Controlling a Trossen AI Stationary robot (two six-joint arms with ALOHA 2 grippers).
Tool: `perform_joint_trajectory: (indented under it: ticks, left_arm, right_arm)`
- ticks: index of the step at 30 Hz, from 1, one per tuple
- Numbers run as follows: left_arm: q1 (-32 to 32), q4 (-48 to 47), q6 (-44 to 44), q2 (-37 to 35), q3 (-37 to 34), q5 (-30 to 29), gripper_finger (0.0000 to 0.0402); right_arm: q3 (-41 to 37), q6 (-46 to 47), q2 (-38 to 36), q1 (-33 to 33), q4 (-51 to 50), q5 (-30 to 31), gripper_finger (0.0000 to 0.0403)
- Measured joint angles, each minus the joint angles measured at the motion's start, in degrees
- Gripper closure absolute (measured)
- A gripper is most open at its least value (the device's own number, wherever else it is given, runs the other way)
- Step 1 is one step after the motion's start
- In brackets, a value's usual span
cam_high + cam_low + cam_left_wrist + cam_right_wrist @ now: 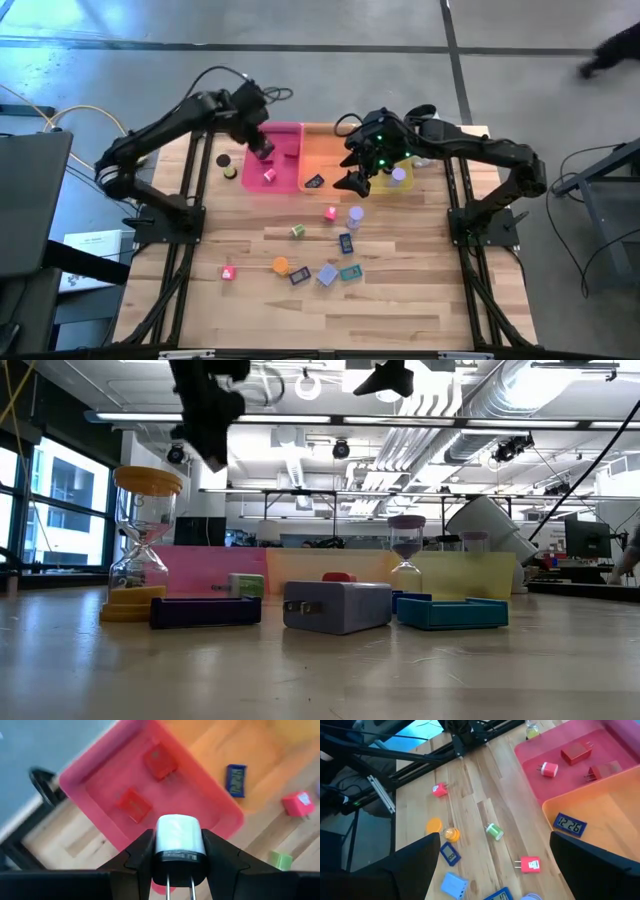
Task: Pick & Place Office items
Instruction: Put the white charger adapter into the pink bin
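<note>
Black charger block held over pink tray by left gripper, right gripper spread wide and empty

The left gripper (pixel 174 865) is clamped on a black plug-in charger (pixel 178 840), prongs facing the wrist camera, above the pink tray (pixel 97 767); two red chargers (pixel 159 761) are seen lying in that tray. The right gripper (pixel 352 182) is held apart with nothing in it, above the orange tray (pixel 620 815), where a blue digital clock (pixel 569 824) lies. The remaining small items are scattered on the wooden table (pixel 420 290), among them a red charger (pixel 530 865), a green block (pixel 493 831) and an orange sand timer (pixel 140 545)
</note>
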Motion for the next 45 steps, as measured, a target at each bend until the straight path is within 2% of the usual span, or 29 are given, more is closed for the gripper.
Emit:
perform_joint_trajectory:
  ticks: [5, 14, 22, 27, 32, 37, 45]
  left_arm:
    - [5.17, 0.06, -0.34, 8.11, 0.00, 6.25, 0.0274]
    - [9.32, 5.29, -0.56, 19.41, 0.00, 6.75, 0.0274]
    - [13.50, 10.73, -7.18, 21.52, -0.02, 5.05, 0.0274]
    - [16.29, 12.00, -7.75, 21.51, 0.00, 5.30, 0.0274]
    - [18.66, 11.51, -10.71, 23.14, 0.00, 9.04, 0.0274]
    - [19.29, 11.65, -11.92, 26.43, 0.00, 9.66, 0.0274]
    - [19.27, 12.78, -15.76, 28.71, 0.00, 7.56, 0.0274]
  right_arm:
    - [0.00, -0.02, 0.02, 0.00, 0.00, 0.61, 0.0037]
    - [0.00, -0.46, 0.02, 0.00, -2.03, 3.52, 0.0037]
    - [0.00, -1.20, 0.04, 0.00, -2.81, 4.63, 0.0037]
    - [0.00, -1.59, 0.04, -0.02, -3.38, 5.65, 0.0037]
    - [0.00, -1.78, 0.04, 0.00, -3.74, 6.01, 0.0037]
    - [0.00, -1.99, 0.04, -0.02, -3.80, 6.01, 0.0037]
    - [0.00, -2.62, 0.04, 0.00, -4.00, 6.01, 0.0037]
